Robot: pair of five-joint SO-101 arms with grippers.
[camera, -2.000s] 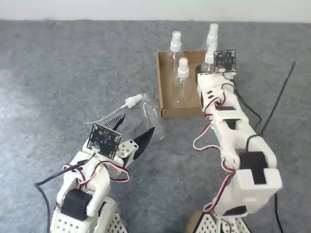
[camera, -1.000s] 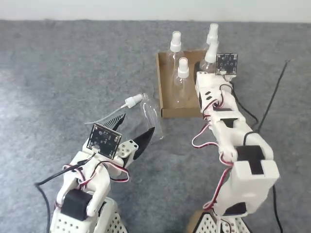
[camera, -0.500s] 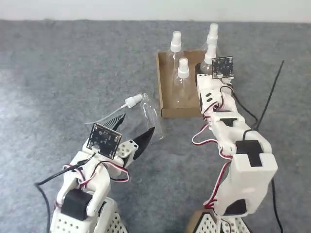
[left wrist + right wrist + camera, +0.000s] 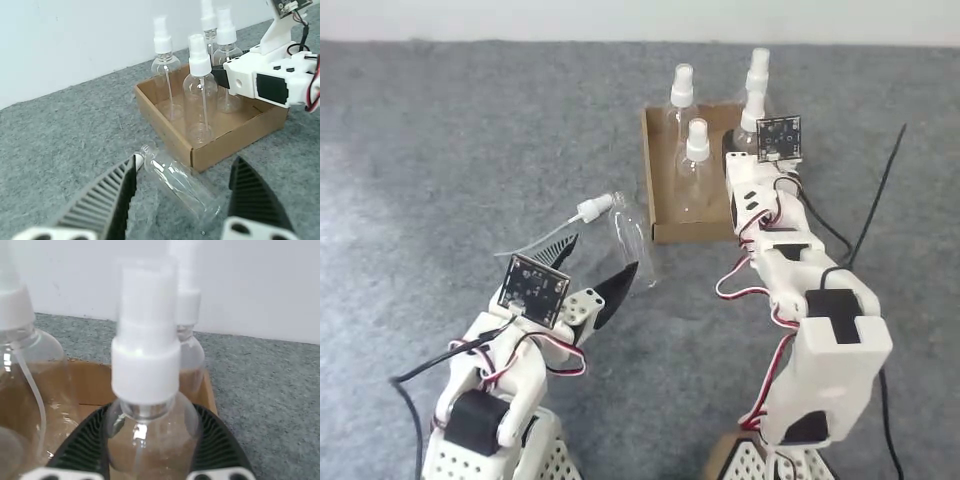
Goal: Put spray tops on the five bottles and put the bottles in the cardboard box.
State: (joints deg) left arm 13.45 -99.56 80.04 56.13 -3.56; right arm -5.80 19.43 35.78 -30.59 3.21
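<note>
Right gripper (image 4: 150, 437): closed snugly on the shoulders of a capped bottle (image 4: 146, 365) standing upright in the cardboard box (image 4: 692, 232).
Left gripper (image 4: 180, 200): spread wide, holding nothing, near the fifth bottle (image 4: 630, 240).
Fifth bottle: lay on the table (image 4: 420, 150) beside the box, neck bare, with its spray top (image 4: 595, 208) just beside it.
Done: four bottles capped, at least three of them boxed.
Left: capping and boxing the last one, I judged.
</note>
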